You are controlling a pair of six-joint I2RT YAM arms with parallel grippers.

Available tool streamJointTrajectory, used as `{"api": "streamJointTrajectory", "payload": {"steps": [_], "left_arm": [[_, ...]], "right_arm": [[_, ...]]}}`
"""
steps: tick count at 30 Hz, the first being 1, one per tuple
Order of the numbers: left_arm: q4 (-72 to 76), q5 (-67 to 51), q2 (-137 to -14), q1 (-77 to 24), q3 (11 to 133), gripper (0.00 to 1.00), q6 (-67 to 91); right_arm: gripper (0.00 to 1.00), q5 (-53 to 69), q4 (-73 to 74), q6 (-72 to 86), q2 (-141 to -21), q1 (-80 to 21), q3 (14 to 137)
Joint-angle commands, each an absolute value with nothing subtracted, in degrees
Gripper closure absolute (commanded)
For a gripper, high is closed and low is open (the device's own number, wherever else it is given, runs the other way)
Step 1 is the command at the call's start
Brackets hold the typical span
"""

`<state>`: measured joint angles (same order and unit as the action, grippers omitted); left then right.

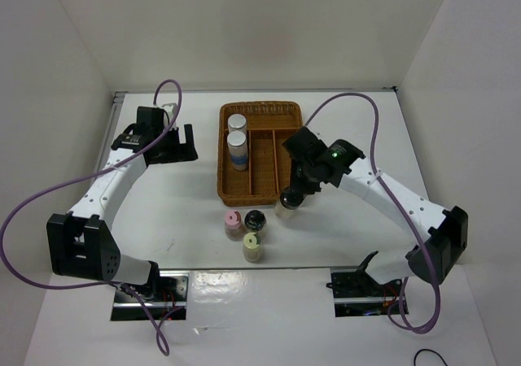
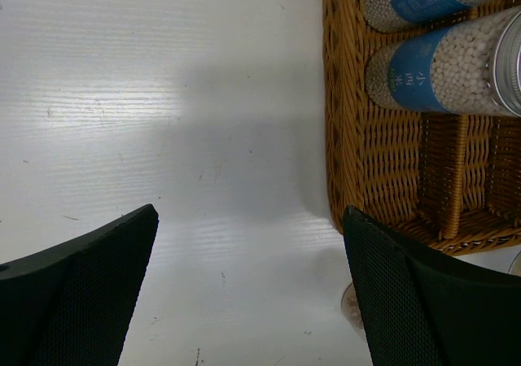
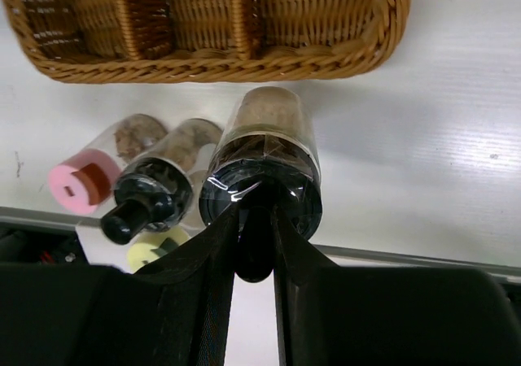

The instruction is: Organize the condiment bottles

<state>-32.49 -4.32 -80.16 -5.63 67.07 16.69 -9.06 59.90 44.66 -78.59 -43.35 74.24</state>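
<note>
Yellow-capped bottle (image 1: 253, 247): upright, closest to the near edge of the worktop (image 1: 163, 211), about midway across.
Pink-capped bottle (image 1: 234, 224): upright just behind the yellow one, a touch toward the left edge.
Loose black-topped bottle (image 1: 256, 220): just beside the pink one on its right; whether they touch cannot be told.
Held black-topped bottle (image 1: 290, 200): just right of that group, in front of the near right corner of the basket (image 1: 221, 159); whether its base has left the worktop cannot be told.
Right gripper (image 3: 256, 220): fingers closed to a narrow slot, pinching the small black knob on that bottle's top; the glass body sits below the pads, outside them.
Step in hand: probably carrying this bottle over the near wicker wall into a free compartment.
Doing it well: the hold is on a small knob only, so the bottle may swing or twist. Lift straight until the base clears the rim, travel slowly and upright, set it on the basket floor, and only then open. Keep off the three neighbours, which stand close enough to be knocked.
Basket: brown wicker, divided, mid-worktop toward the far edge.
Silver-capped bottles (image 1: 238, 148): two, upright in the left compartment, one behind the other at its far end.
Left gripper (image 2: 248, 220): toward the far left corner, over bare worktop beside the basket's left wall; fingers spread wide, nothing between them.
</note>
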Motion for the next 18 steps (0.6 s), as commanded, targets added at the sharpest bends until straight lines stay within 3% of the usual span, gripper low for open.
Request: {"api": "streamJointTrajectory", "payload": {"steps": [1, 7, 18], "left_arm": [[-31.29, -4.92, -79.28, -5.27, 66.71, 0.00, 16.61], [-31.29, -4.92, -79.28, -5.27, 66.71, 0.00, 16.61], [-31.29, -4.39, -78.75, -5.27, 66.71, 0.00, 16.61]], "right_arm": [[1.00, -9.05, 61.08, 42.19, -78.40, -43.86, 80.85], [1.00, -14.14, 66.17, 38.58, -84.10, -43.86, 89.90], [1.00, -21.18, 62.50, 28.93, -95.27, -39.73, 105.81]]}}
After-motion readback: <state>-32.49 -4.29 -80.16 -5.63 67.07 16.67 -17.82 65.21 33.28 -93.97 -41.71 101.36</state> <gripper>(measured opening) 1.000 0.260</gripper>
